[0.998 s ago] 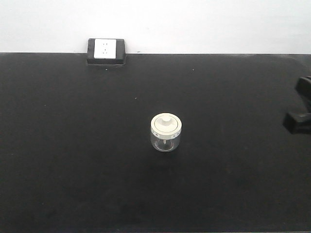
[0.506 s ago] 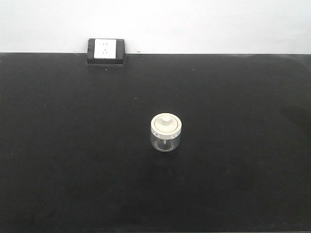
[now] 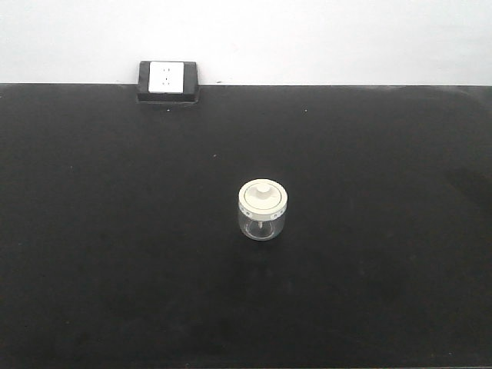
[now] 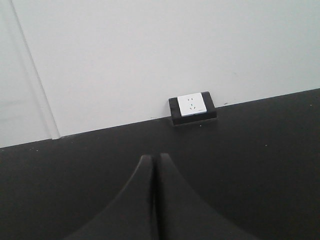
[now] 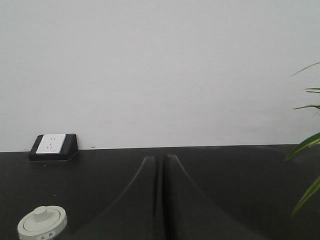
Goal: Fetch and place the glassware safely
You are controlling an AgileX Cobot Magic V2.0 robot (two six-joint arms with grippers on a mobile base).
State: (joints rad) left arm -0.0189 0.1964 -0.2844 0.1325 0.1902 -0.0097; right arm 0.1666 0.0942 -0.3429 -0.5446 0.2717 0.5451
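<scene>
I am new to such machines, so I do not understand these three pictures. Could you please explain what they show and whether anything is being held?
This is a robot with two arms, each ending in a claw with a small camera just behind it. The front picture looks down on a black table from outside. A small clear glass jar with a cream-white lid stands there upright and alone; no arm shows in that picture. A black socket box sits at the table's far edge by the wall. The other two pictures come from the arm cameras. The dark pointed shapes are the left claw and the right claw, both shut and holding nothing. The right picture also shows the jar's lid at lower left and some plant leaves at the right.
</scene>
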